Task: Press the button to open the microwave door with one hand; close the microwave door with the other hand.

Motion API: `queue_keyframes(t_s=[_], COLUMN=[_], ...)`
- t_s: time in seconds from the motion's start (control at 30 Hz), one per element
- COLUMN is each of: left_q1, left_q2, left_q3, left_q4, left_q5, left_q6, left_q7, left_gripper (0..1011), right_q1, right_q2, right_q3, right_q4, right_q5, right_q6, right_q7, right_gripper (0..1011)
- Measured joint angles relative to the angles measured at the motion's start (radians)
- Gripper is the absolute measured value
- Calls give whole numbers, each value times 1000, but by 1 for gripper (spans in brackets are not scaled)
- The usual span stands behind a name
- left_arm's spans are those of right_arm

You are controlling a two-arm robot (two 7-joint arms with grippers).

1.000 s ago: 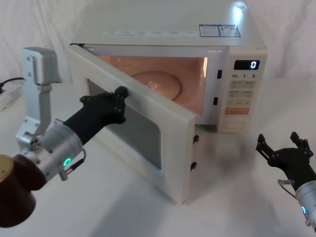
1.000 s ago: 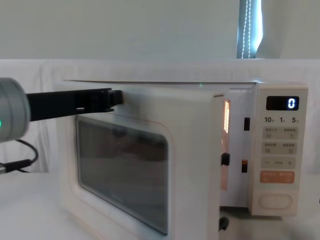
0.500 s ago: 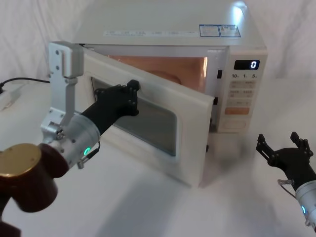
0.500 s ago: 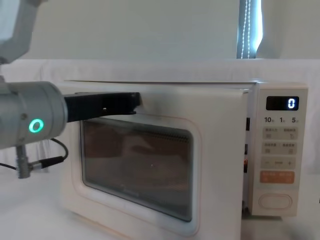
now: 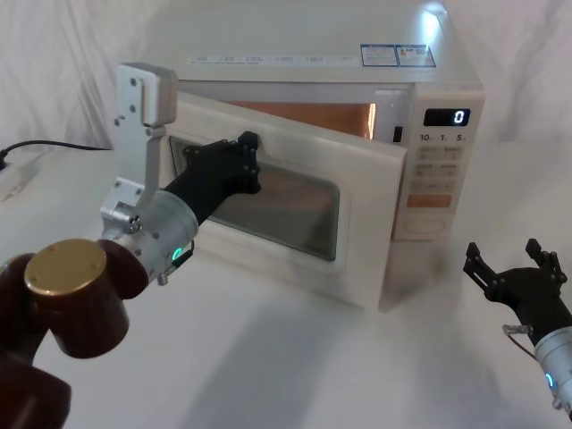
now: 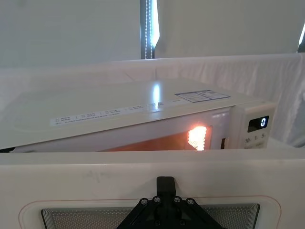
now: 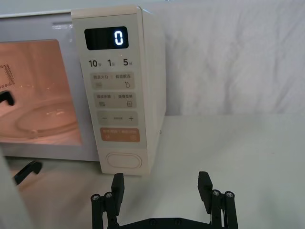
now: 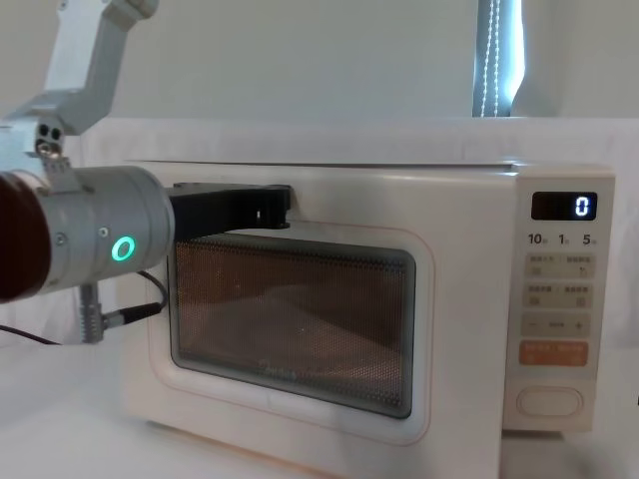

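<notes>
The left gripper (image 5: 243, 161) presses against the upper frame of the microwave door (image 5: 357, 232), near its hinge side; its fingers are closed. The door stands slightly ajar, its free edge near the control panel (image 5: 438, 174), the oven's interior lit orange. It is a stiff, hinged panel that likely swings lightly; a flat push on the frame, not the glass, suits it. The right gripper (image 5: 523, 273) waits near the table's front right corner, fingers (image 7: 117, 182) spread open, before the button (image 7: 124, 161).
</notes>
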Motion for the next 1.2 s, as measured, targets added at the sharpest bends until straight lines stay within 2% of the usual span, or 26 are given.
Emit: queue_keyframes(t_s=[0.73, 1.2], left_q1=[-90, -118], left_q2=[-100, -139], left_q3=[-10, -28], left_q4=[172, 222], left_q5=[90, 125], left_q6=[-20, -45], left_q7=[-10, -27], left_gripper=[0, 0], right_q1=[0, 0], right_q2=[0, 0], right_q3=[0, 0], right_q4=[0, 0], right_q5=[0, 0], right_q6=[0, 0], right_q7=[0, 0], right_gripper=[1002, 1002])
